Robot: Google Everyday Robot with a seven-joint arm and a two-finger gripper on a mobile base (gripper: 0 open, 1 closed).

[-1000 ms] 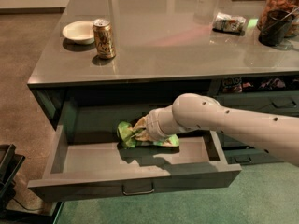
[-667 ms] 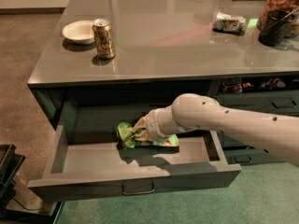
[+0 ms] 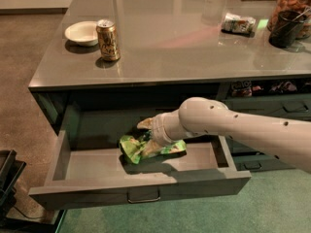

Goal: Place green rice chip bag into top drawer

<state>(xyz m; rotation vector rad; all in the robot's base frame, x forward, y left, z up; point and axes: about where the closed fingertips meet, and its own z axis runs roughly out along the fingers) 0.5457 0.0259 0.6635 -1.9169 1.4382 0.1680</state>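
Observation:
The green rice chip bag (image 3: 133, 148) is crumpled and lies on the floor of the top drawer (image 3: 141, 186), near the middle. The drawer is pulled wide out from under the grey counter, and its small metal bar handle (image 3: 144, 198) is centred on the front. My gripper (image 3: 148, 137) reaches into the drawer from the right, at the end of the pale arm (image 3: 228, 127). It sits right over the middle of the bag and hides that part.
On the counter (image 3: 194, 47) stand a gold soda can (image 3: 108, 40), a white bowl (image 3: 81, 32), a dark-and-white packet (image 3: 237, 24) and a dark jar (image 3: 289, 18). Narrower drawers with dark handles (image 3: 291, 108) are behind the arm. A dark object (image 3: 8, 178) is at the lower left.

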